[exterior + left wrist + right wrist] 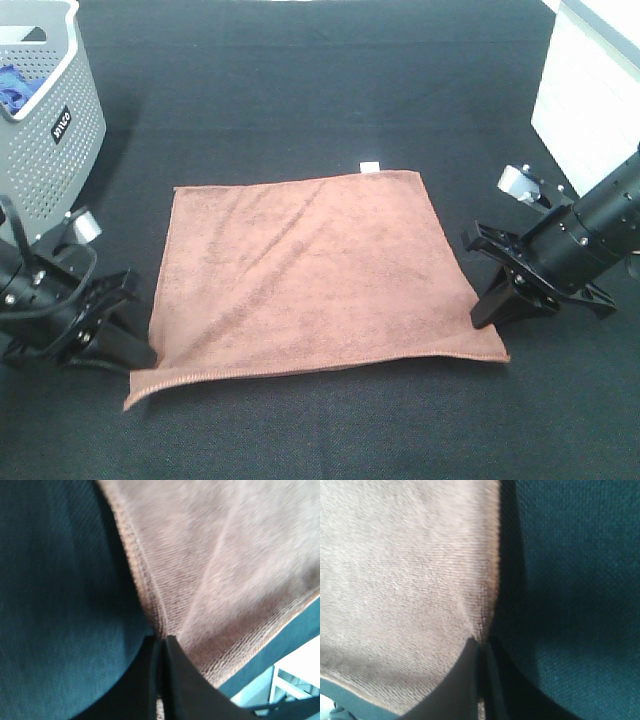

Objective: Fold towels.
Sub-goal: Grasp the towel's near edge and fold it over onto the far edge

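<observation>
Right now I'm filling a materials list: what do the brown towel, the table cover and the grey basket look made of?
Towel: likely microfiber, matte, fine short pile with stitched hem. Table cover: dark woven cloth, matte; its weave shows close up. Basket: probably moulded plastic, smooth grey, with perforated walls.

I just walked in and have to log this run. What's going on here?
A two-armed robot is working on a reddish-brown towel spread almost flat on the black table. The left gripper is pinched shut on the towel's left edge near the front corner. The right gripper is pinched on the right edge the same way. No fold has been made yet. A grey basket holding a blue cloth stands off to the left.
</observation>
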